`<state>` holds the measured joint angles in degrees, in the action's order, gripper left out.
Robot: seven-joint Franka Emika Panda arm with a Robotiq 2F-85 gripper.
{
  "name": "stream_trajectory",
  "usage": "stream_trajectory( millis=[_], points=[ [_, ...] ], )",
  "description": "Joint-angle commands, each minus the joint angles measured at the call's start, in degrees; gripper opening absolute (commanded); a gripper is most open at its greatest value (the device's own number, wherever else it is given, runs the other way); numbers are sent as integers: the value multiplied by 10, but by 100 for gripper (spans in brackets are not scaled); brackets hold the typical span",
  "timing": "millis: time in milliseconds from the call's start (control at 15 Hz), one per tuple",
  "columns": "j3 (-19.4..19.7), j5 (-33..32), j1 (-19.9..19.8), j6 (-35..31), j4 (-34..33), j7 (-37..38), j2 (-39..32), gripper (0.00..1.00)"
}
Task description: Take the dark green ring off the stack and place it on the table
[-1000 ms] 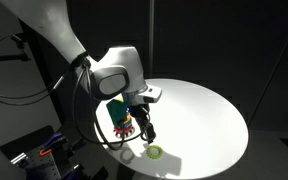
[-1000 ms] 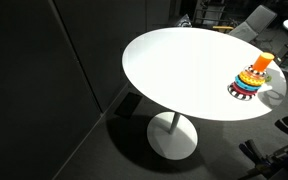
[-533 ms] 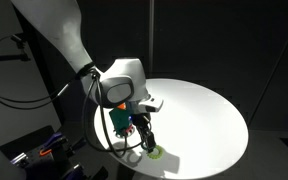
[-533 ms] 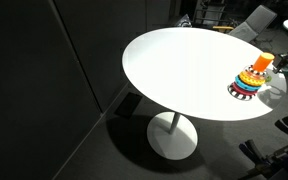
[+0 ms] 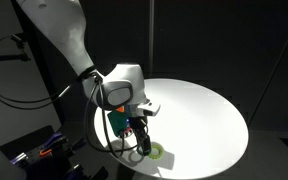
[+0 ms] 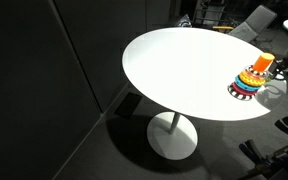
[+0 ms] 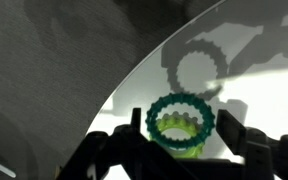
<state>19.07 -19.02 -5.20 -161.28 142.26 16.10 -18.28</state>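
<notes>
My gripper (image 7: 182, 128) is opening around the dark green ring (image 7: 210, 118) above the white table (image 7: 269, 105), casting a ring-shaped shadow further on. A paler yellow-green ring (image 7: 184, 146) lies on the table right beneath it. In an exterior view my gripper (image 5: 144, 143) hangs low over the table (image 5: 204, 110) near its edge, next to the yellow-green ring (image 5: 156, 152). The stack (image 5: 121, 122) stands just behind the gripper, partly hidden. The stack (image 6: 254, 80), with its orange knob, also shows near the table (image 6: 184, 70) edge.
The table edge (image 7: 134, 80) runs close beside the gripper, with dark floor beyond. A pedestal base (image 6: 172, 138) stands under the table. Cables and equipment (image 5: 44, 150) sit beside the arm's base.
My gripper has moved down with the dark green ring, closer to the tabletop and still over the yellow-green ring.
</notes>
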Motion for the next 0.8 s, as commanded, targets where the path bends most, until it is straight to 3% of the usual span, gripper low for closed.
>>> stream_trajectory(
  millis=[0, 400, 733],
  points=[
    [5, 14, 9, 24, -13, -9, -2, 100],
    [-17, 40, -1, 74, -9, -33, 20, 100],
    [-45, 76, -2, 181, -18, -50, 61, 100]
  ],
)
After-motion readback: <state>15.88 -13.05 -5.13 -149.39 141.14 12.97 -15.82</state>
